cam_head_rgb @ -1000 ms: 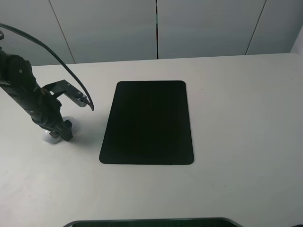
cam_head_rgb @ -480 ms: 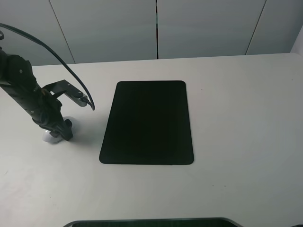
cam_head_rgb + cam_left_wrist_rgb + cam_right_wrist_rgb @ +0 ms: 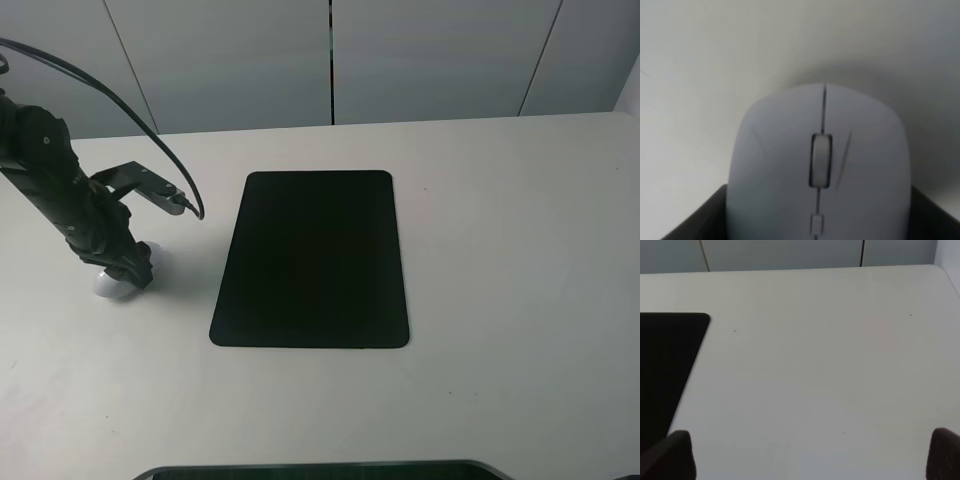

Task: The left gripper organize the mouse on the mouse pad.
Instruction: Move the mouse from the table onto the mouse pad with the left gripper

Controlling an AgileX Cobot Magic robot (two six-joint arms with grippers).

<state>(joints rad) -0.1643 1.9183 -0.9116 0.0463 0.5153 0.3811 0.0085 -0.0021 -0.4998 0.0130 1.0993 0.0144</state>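
The white mouse (image 3: 110,284) lies on the table's left side, well left of the black mouse pad (image 3: 312,258). My left gripper (image 3: 132,268) is down over it, largely hiding it in the exterior view. In the left wrist view the mouse (image 3: 820,160) fills the frame, scroll wheel up, with dark fingers (image 3: 695,220) pressed against both its flanks. The pad is bare, and its corner (image 3: 665,365) shows in the right wrist view. My right gripper (image 3: 807,455) hovers open over bare table, right of the pad.
The pale table (image 3: 500,220) runs to a grey wall panel at the back. A dark edge (image 3: 320,470) sits along the front of the exterior view. The left arm's cable (image 3: 150,130) loops above the table's left side.
The left arm has shifted slightly, and its cable has swung with it. More of the mouse's white body shows under the fingers now.
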